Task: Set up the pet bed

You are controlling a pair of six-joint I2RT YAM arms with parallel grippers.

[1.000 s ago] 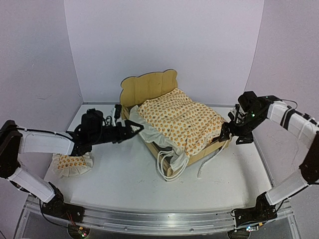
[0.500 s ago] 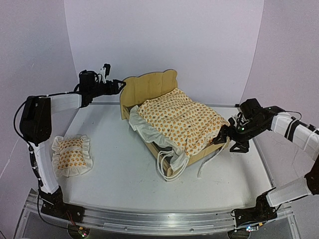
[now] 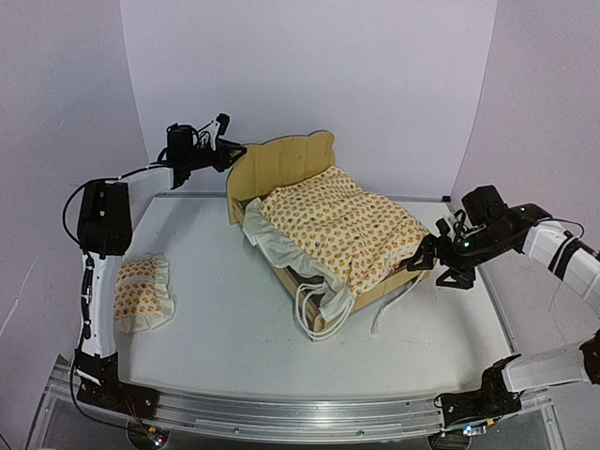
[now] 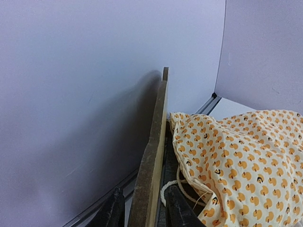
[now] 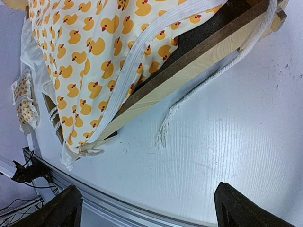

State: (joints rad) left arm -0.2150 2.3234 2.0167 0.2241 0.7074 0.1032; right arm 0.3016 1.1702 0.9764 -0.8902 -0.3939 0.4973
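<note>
The pet bed (image 3: 281,161), a plywood frame with a wavy headboard, stands mid-table under a duck-print cream cover (image 3: 342,225). My left gripper (image 3: 230,155) reaches the headboard's left edge. In the left wrist view its two fingers sit close on either side of the headboard board (image 4: 154,142), so my left gripper (image 4: 144,210) is closing on it. A white cord (image 4: 166,189) loops just inside. My right gripper (image 3: 424,255) hovers open by the bed's right foot corner. In the right wrist view my right gripper (image 5: 156,210) has only bare table between its fingers, with the side rail (image 5: 189,66) above.
A small matching ruffled pillow (image 3: 141,292) lies on the table at the left. White rope ties (image 3: 314,309) hang off the bed's near corner, and another tie (image 5: 208,80) trails on the table by the right rail. Walls stand close behind and beside.
My left arm swung from the table left of the bed up to the headboard's left edge, and its jaws narrowed round the board. The right gripper drifted slightly right, still open.
</note>
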